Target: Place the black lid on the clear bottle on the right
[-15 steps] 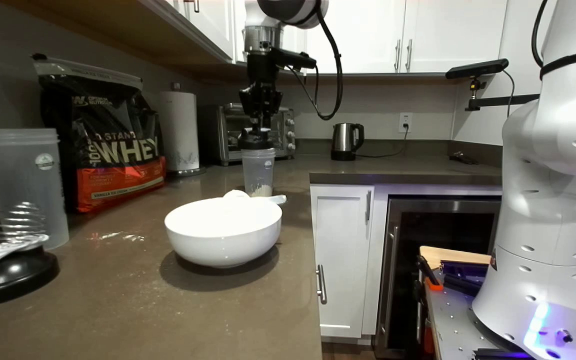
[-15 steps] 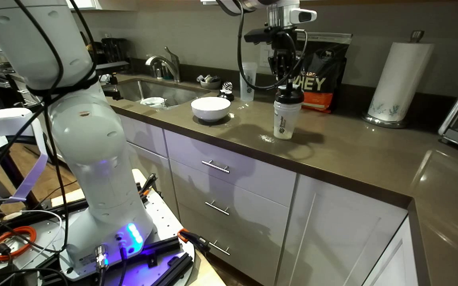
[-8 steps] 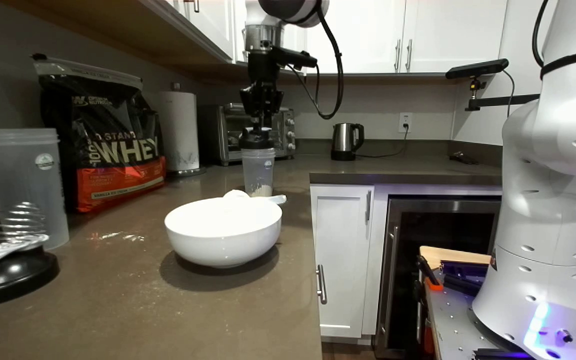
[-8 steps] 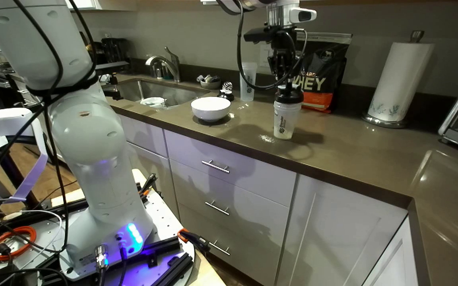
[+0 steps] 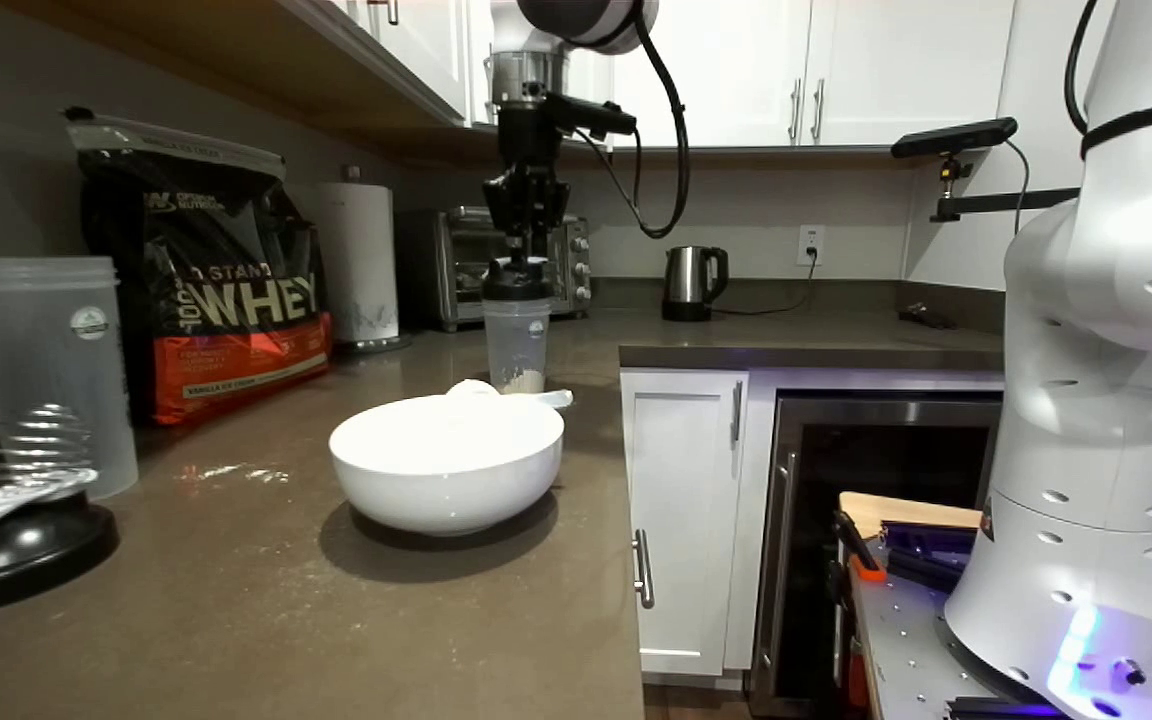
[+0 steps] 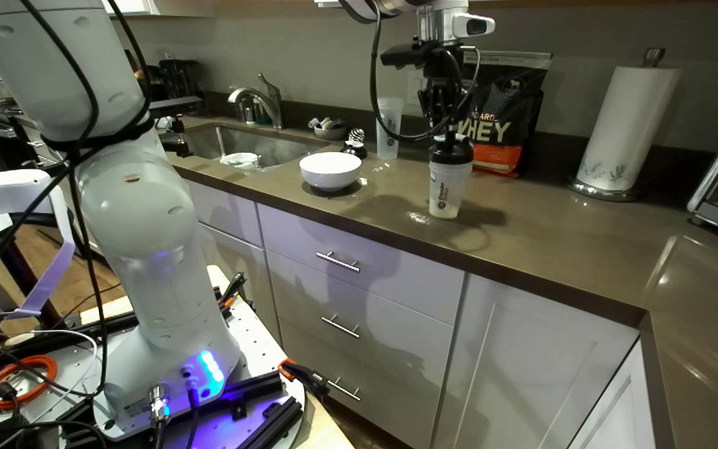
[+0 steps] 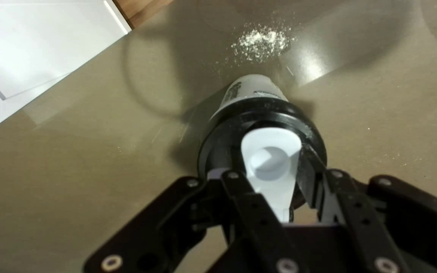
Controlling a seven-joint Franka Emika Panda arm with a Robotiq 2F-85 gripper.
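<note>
Clear frosted-plastic shaker bottle (image 6: pixel 448 190): upright on the brown counter surface (image 6: pixel 558 237), right of centre in an exterior view, the right-hand one of two; pale powder (image 5: pixel 524 382) in the bottom.
Round black plastic lid (image 6: pixel 451 156): directly over that bottle's mouth, covering it in both exterior views; white tongue-shaped flip cap (image 7: pixel 271 167) on top.
Black jointed fingers (image 7: pixel 311 172): one to each side of the flip cap, near the centre of the wrist view; by their stance, clamped on the lid.
Lid on bottle, done: nearly all, as judged; lid at the right-hand bottle, lined up or nearly so, rim apparently met.
Lid seam: too small to tell whether seated square and pressed home.
Lid on bottle, left: probably a small settling push, then fingers loosened and raised clear; release not yet made.
Second tall clear plastic cup (image 5: pixel 46 350) and second domed black lid (image 5: pixel 31 555): left edge and lower left of an exterior view; judged no part of this job.
</note>
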